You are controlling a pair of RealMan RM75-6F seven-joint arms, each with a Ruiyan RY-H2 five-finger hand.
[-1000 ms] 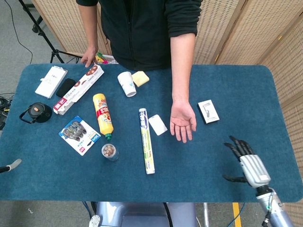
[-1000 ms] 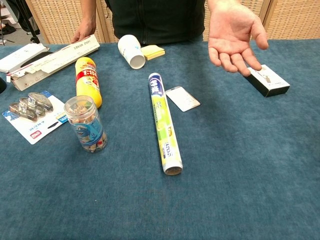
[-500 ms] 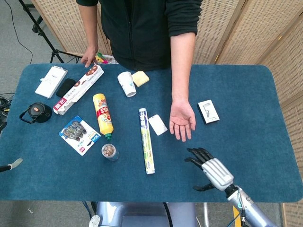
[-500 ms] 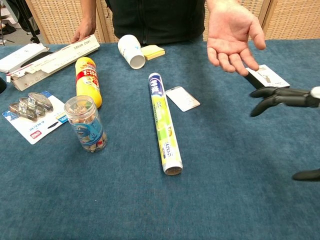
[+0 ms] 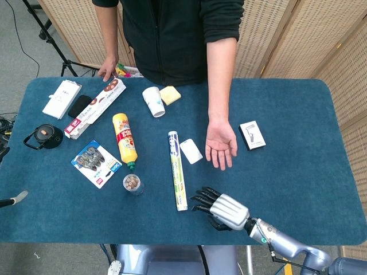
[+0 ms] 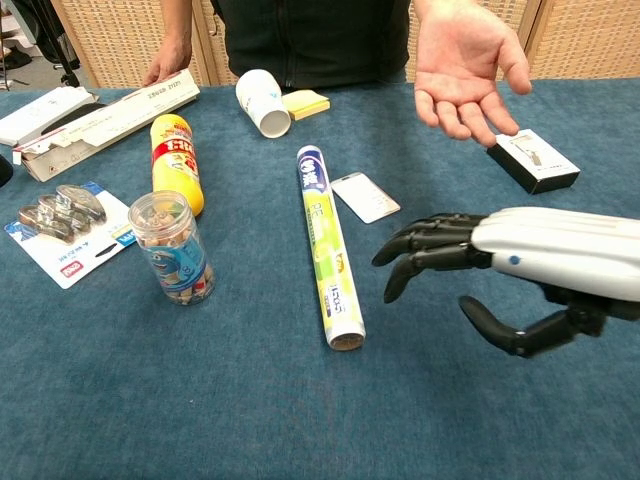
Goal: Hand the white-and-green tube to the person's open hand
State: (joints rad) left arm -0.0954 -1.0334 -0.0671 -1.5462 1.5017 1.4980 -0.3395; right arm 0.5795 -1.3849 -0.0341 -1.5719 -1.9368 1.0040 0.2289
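Note:
The white-and-green tube [image 5: 178, 169] [image 6: 328, 244] lies flat on the blue table, its long axis running front to back. My right hand [image 5: 222, 208] [image 6: 497, 262] hovers just right of the tube's near end, fingers half curled and pointing at it, holding nothing and a short way off it. The person's open hand [image 5: 221, 146] [image 6: 463, 63] is held palm up beyond my right hand, right of the tube's far half. At the far left edge of the head view a small piece of my left hand [image 5: 14, 200] shows; how its fingers stand is hidden.
A white card [image 5: 191, 151] lies between tube and the person's hand. A clear jar [image 6: 172, 247], a yellow bottle [image 6: 176, 161] and a blister pack [image 6: 62, 230] sit left of the tube. A paper cup [image 6: 262, 101], yellow notes [image 6: 305, 103] and a black-and-white box [image 6: 532, 160] lie farther back.
My right hand has swept left from the table's right side to just beside the tube's near end, fingers now half curled. The tube and the person's hand have stayed put.

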